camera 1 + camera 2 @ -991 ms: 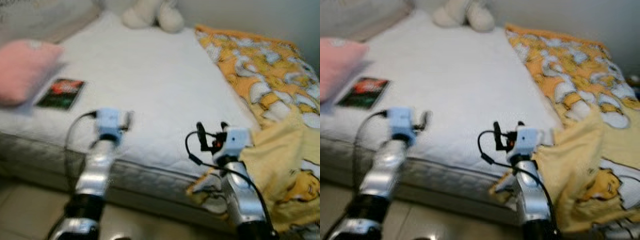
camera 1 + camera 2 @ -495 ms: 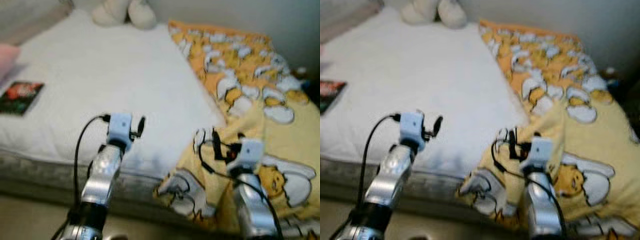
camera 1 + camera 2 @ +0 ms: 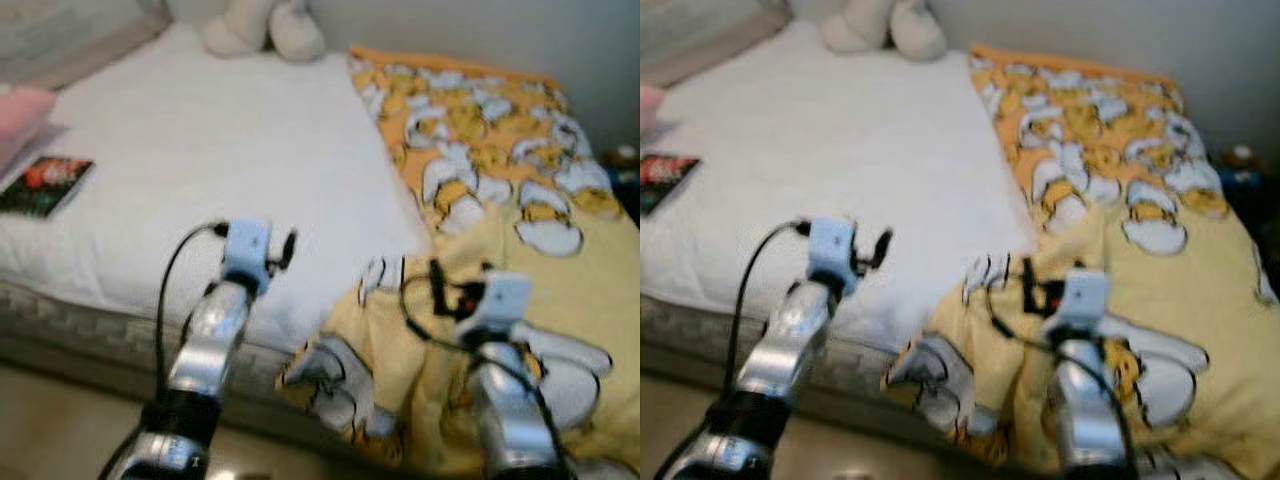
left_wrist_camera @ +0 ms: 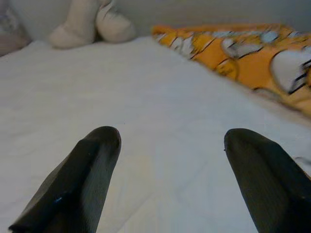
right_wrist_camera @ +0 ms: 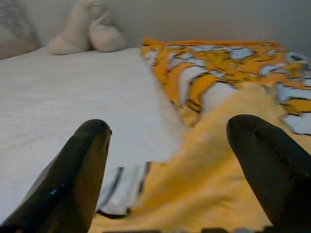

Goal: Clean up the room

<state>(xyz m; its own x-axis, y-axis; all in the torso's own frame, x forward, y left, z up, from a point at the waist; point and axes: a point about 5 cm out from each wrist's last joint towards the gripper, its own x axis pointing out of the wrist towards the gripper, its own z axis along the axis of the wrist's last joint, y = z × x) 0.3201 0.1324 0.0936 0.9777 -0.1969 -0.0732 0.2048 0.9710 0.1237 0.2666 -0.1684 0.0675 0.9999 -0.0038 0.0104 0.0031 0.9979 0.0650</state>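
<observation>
Pillow (image 3: 22, 110): a pink one is seen at the bed's far left edge, well to the left of both grippers.
Book (image 3: 45, 186): laid flat on the white sheet, just beside the pillow (dark cover, red patch).
Mattress (image 3: 210, 160): covered in white, bare ahead of the left fingers.
Left gripper (image 4: 167, 179): held over the near edge of the mattress; its 2 fingers (image 4: 85, 170) are spread wide, with nothing between them.
Soft toy (image 3: 262, 25): cream, set at the far end of the bed, beyond the left fingertips.
Right gripper (image 5: 170, 174): raised above the blanket's crumpled near part; its 2 fingers (image 5: 77, 165) are parted wide, nothing gripped.
Blanket (image 3: 480, 170): yellow and orange with a cartoon print, spread under and beyond the right fingers, draped over the bed's near edge.
</observation>
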